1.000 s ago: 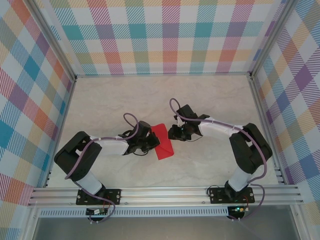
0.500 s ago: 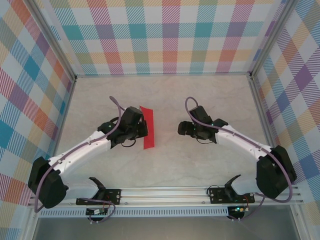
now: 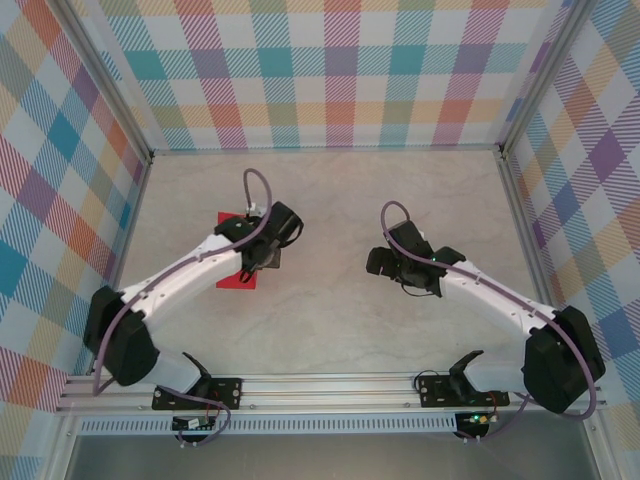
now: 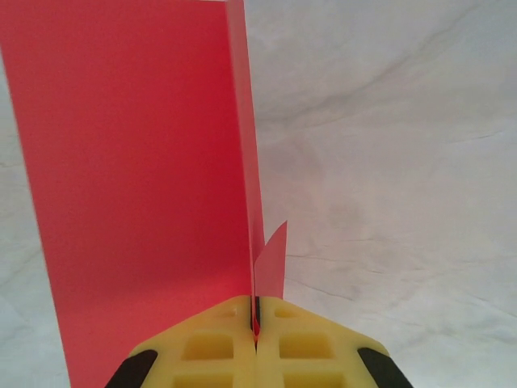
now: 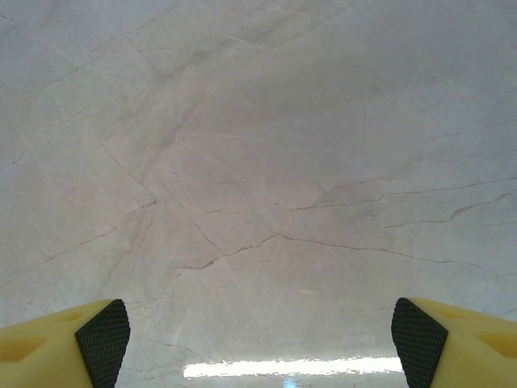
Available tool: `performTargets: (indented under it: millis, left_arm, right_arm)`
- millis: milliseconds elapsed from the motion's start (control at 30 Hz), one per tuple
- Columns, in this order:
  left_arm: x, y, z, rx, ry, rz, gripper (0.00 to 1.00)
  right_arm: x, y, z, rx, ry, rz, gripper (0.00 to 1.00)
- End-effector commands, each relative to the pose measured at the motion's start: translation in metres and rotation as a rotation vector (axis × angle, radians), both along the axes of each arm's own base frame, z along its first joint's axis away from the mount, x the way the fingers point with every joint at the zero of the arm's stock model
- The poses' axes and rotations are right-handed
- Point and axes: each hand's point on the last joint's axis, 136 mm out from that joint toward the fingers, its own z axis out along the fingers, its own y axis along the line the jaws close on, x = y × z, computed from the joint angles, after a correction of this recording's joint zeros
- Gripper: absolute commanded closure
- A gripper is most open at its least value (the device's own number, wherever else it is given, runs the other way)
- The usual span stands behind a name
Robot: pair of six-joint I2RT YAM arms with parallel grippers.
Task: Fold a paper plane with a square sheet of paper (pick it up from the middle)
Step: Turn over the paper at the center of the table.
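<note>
The red square sheet of paper (image 4: pixel 137 186) is folded along a sharp crease and its broad panel faces up, with a small flap (image 4: pixel 273 267) beside the crease. It has no paper plane shape. My left gripper (image 4: pixel 256 327) is shut on the crease, its yellow fingers (image 4: pixel 202 347) pressed together. In the top view the sheet (image 3: pixel 232 281) lies left of centre, partly hidden under the left arm and left gripper (image 3: pixel 255 262). My right gripper (image 5: pixel 262 339) is open with nothing between its pads (image 5: pixel 101 339), above bare marble. In the top view the right gripper (image 3: pixel 380 263) is right of centre, well apart from the paper.
The marble table (image 3: pixel 330 330) is fenced by checked walls (image 3: pixel 330 70) at the back and both sides. An aluminium rail (image 3: pixel 330 385) with both arm bases runs along the near edge. Bare surface lies between the two grippers.
The left gripper has carried the red paper to the left and farther back. The right gripper has opened and drawn back to the right.
</note>
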Motion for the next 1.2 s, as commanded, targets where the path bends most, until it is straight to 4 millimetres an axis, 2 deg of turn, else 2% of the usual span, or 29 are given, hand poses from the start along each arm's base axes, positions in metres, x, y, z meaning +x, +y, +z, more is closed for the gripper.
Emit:
performTargets:
  millis: [0, 67, 200, 467, 733, 933, 1033, 1167]
  left_arm:
    - [0.007, 0.017, 0.005, 0.2, -0.027, 0.031, 0.98]
    - [0.015, 0.018, -0.001, 0.264, -0.03, 0.047, 0.98]
    - [0.026, 0.005, -0.026, 0.319, -0.001, 0.042, 0.96]
    - [0.03, -0.048, -0.089, 0.283, 0.092, -0.007, 0.93]
    - [0.027, -0.09, -0.113, 0.173, 0.135, -0.047, 0.86]
    - [0.022, -0.11, -0.111, 0.08, 0.157, -0.073, 0.75]
    - [0.017, -0.128, -0.094, -0.044, 0.163, -0.11, 0.68]
    - [0.007, -0.155, -0.056, -0.271, 0.148, -0.18, 0.54]
  right_arm:
    - [-0.006, -0.013, -0.003, -0.01, 0.009, -0.061, 0.12]
    - [-0.007, -0.015, -0.004, -0.008, 0.011, -0.076, 0.12]
    - [-0.008, -0.019, -0.005, -0.007, 0.011, -0.1, 0.11]
    - [-0.012, -0.029, -0.006, -0.002, 0.011, -0.142, 0.1]
    - [-0.018, -0.033, -0.012, 0.004, 0.028, -0.159, 0.1]
    - [-0.02, -0.035, -0.013, 0.013, 0.03, -0.168, 0.1]
    - [-0.02, -0.034, -0.012, 0.027, 0.03, -0.167, 0.1]
    - [-0.021, -0.03, -0.011, 0.052, 0.029, -0.151, 0.09]
